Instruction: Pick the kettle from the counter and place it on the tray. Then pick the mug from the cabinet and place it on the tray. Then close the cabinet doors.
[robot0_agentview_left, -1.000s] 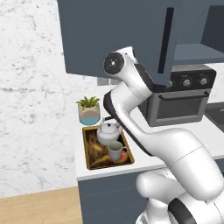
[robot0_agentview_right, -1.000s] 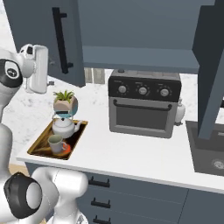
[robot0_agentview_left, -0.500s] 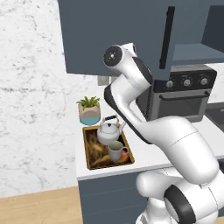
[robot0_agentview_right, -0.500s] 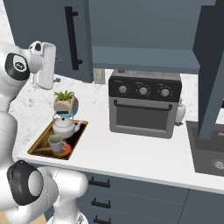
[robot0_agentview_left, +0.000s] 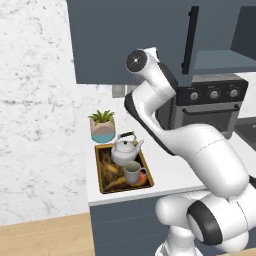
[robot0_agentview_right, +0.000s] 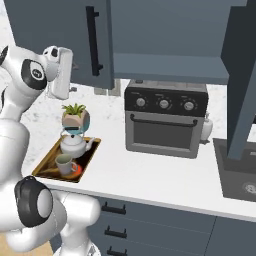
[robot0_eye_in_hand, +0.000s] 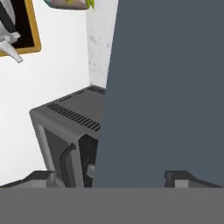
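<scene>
The gripper (robot0_eye_in_hand: 111, 177) has its jaws set wide apart and grips nothing: in the hand view its two dark finger tips rise at the lower left and lower right of the frame with a large gap between them. In that same view a flat slate-blue cabinet door (robot0_eye_in_hand: 170, 87) covers the right half of the frame, close in front of the hand. Left of it, a grey toaster oven (robot0_eye_in_hand: 70, 131) appears at the lower centre on the white counter (robot0_eye_in_hand: 52, 74), a corner of the tray (robot0_eye_in_hand: 33, 30) with its golden-brown rim occupies the upper left, and the kettle (robot0_eye_in_hand: 9, 37) spout shows at the left edge. In the left base view, the arm rises from the lower right, and its wrist reaches the upper centre of the frame, beside the left cabinet door (robot0_agentview_left: 130, 40). The tray (robot0_agentview_left: 102, 172) lies at the centre left of the frame on the counter (robot0_agentview_left: 170, 170). The kettle (robot0_agentview_left: 125, 150) stands upright on the far part of the tray, and the mug (robot0_agentview_left: 133, 172) stands upright on the near part, just beside the kettle. A plant pot (robot0_agentview_left: 102, 127) stands behind the tray. In the right base view, the hand is at the upper left, next to the left cabinet door (robot0_agentview_right: 65, 40). The right cabinet door (robot0_agentview_right: 242, 80) stands swung open at the right edge. The tray (robot0_agentview_right: 90, 155), the kettle (robot0_agentview_right: 75, 145) and the mug (robot0_agentview_right: 65, 164) sit at the lower left; the toaster oven (robot0_agentview_right: 165, 120) is at the centre.
</scene>
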